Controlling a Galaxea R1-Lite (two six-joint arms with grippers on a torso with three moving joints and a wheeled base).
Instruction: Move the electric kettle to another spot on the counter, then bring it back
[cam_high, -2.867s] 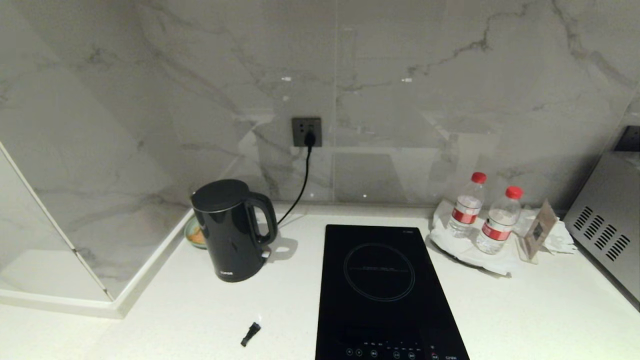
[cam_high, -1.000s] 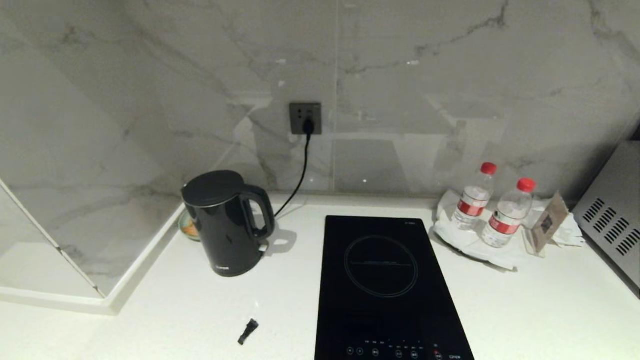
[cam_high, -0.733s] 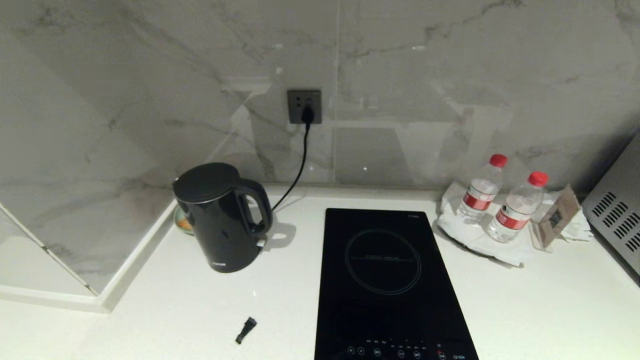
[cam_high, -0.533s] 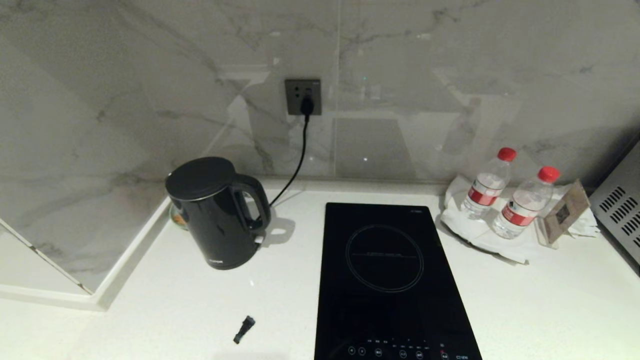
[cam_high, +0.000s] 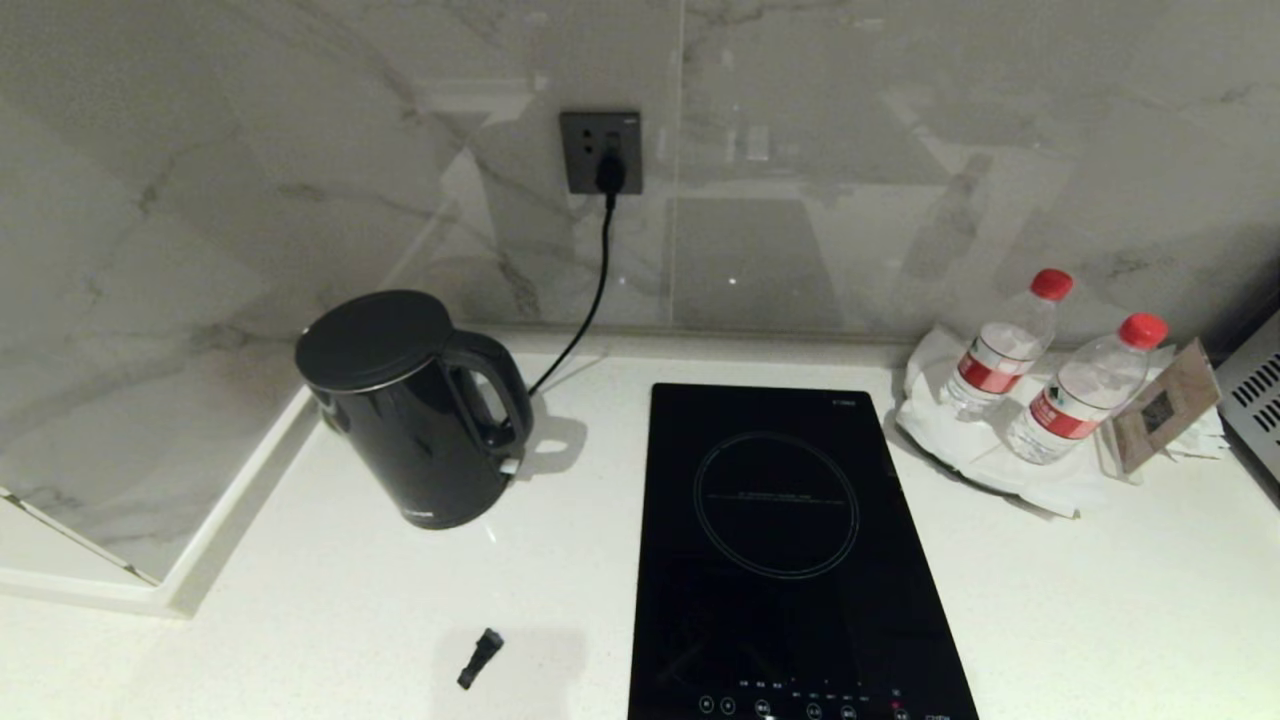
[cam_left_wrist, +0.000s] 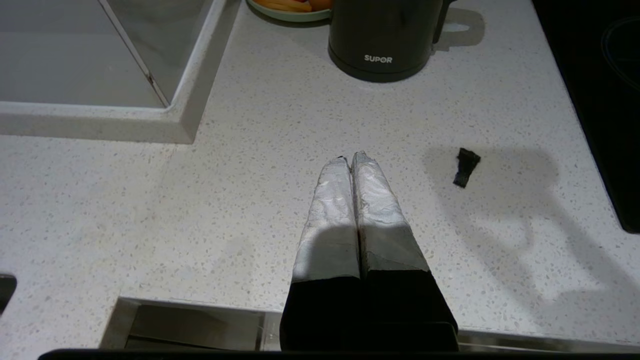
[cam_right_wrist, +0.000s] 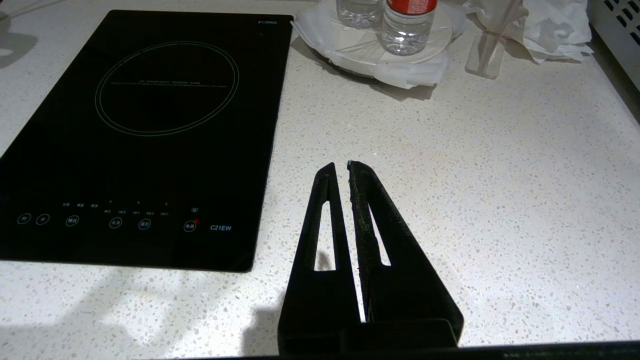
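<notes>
You are at the approach step: the kettle (cam_high: 415, 405) stands untouched on the table (cam_high: 1100, 600). Both grippers' jaws are closed, empty. Next, open the left gripper (cam_left_wrist: 350, 159) and reach the handle (cam_high: 490, 390).

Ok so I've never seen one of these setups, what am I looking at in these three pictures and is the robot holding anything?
This is a two-armed robot standing at a kitchen counter. The wide picture comes from a camera on its head, looking down at the worktop. The other two come from cameras on its wrists, looking along the fingers.

In the left wrist view the left gripper, wrapped in silvery tape, hangs above the counter, shut and empty. In the right wrist view the right gripper, black, is also shut and holds nothing.

On the counter: the black electric kettle at the left, a small black piece lying in front of it, a black glass hob in the middle, and two water bottles on a white plate at the right. A cord runs up to a wall socket.
</notes>
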